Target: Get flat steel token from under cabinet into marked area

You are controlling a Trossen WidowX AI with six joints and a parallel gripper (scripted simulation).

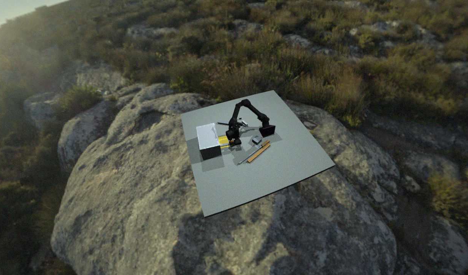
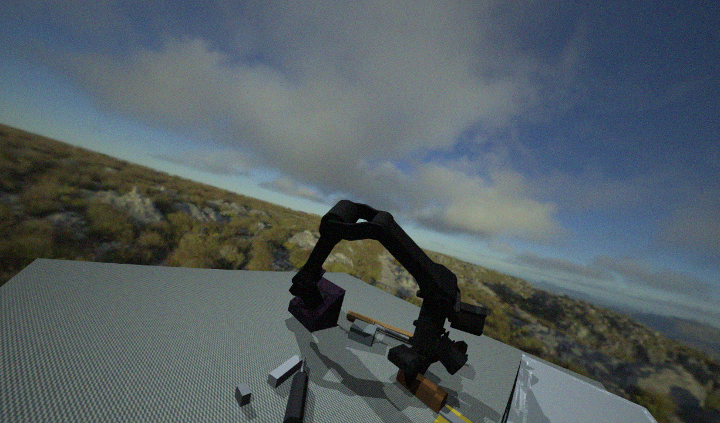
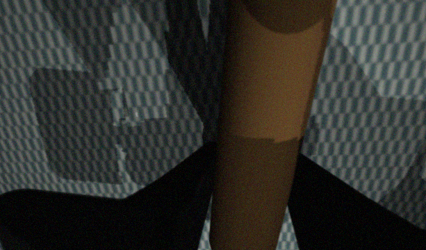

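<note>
My gripper is shut on the brown handle of a tool, low over the table in front of the cabinet. The handle runs between the fingers. A thin shaft shows from it toward the cabinet in the top view; its far end is hidden. The white-topped cabinet stands at the table's far side from the arm base. The yellow marked area lies in front of it, partly hidden by the arm. I cannot make out the steel token in any view.
A grey block, an orange bar and a metal rod with a wooden handle lie to one side. On the other side lie a dark-handled tool, a pale block and a small cube.
</note>
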